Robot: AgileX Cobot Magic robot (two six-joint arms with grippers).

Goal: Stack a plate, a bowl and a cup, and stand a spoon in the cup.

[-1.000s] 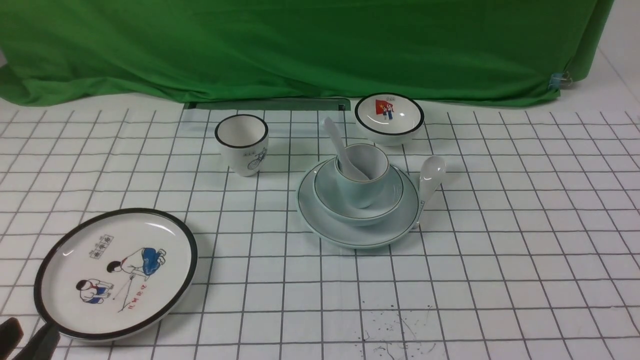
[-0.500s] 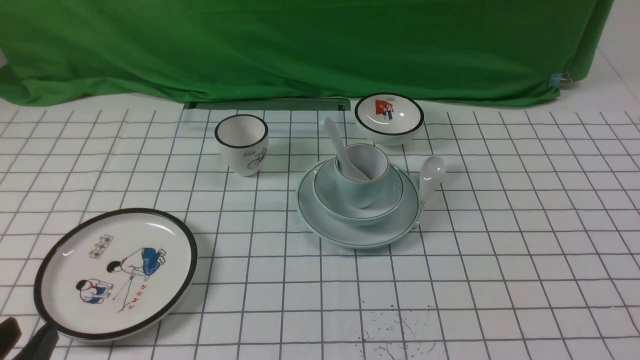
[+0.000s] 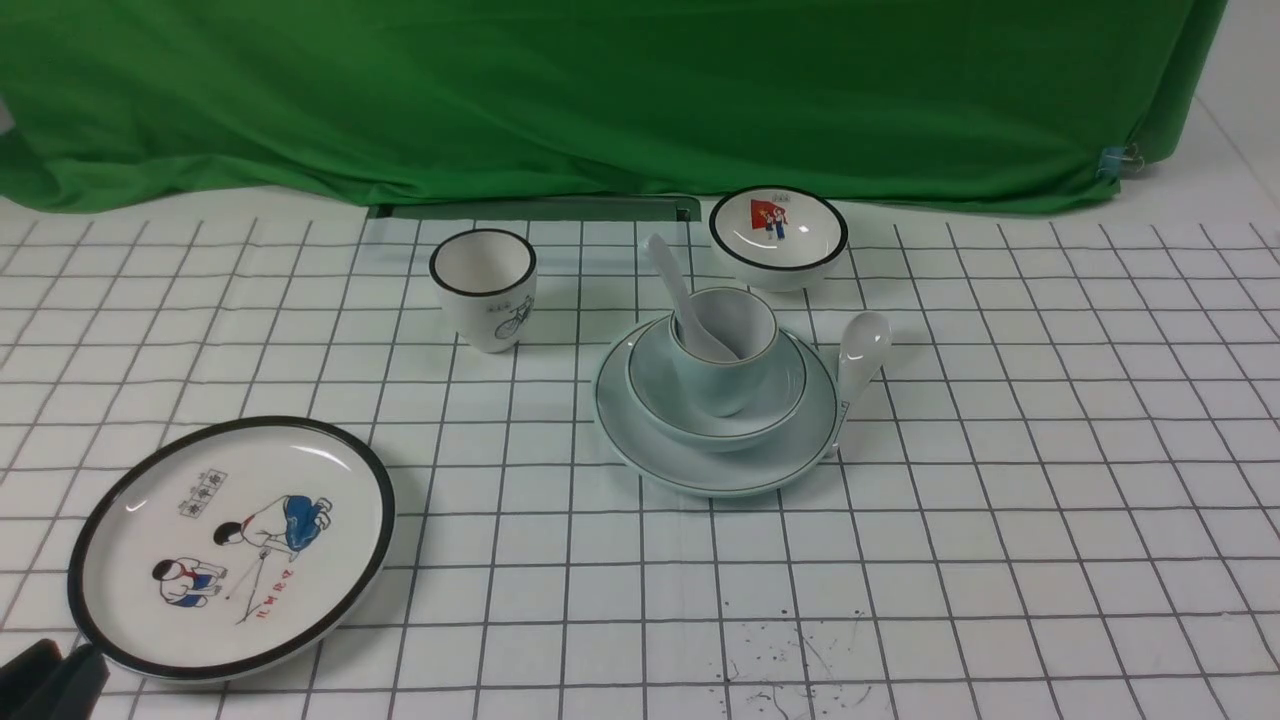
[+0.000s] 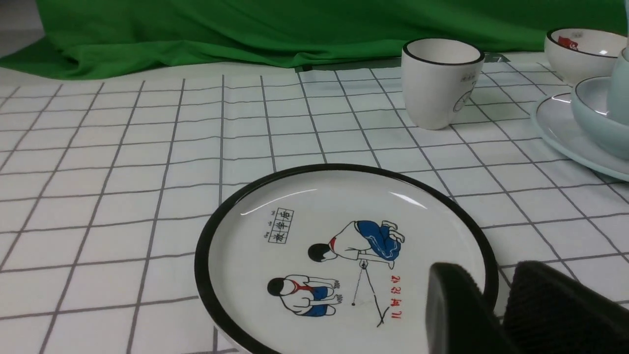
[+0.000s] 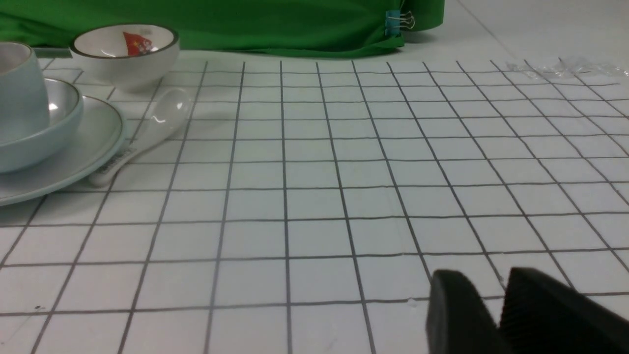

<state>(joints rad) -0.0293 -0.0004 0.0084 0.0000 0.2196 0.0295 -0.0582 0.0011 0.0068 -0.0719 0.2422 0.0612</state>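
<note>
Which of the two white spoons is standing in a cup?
The spoon propped in the pale blue cup, handle leaning up-left. The other spoon lies on the table beside the plate.

The left claw [image 4: 496, 300], its two dark fingers [image 4: 454, 305] nearly together with nothing between them, hangs over the near rim of the cartoon plate [image 4: 236, 255] on the gridded surface [image 4: 123, 147], with the bicycle cup [image 4: 440, 83] farther beyond and the plate [image 4: 555, 123] and bowl [image 4: 594, 113] stack off to one side.
</note>
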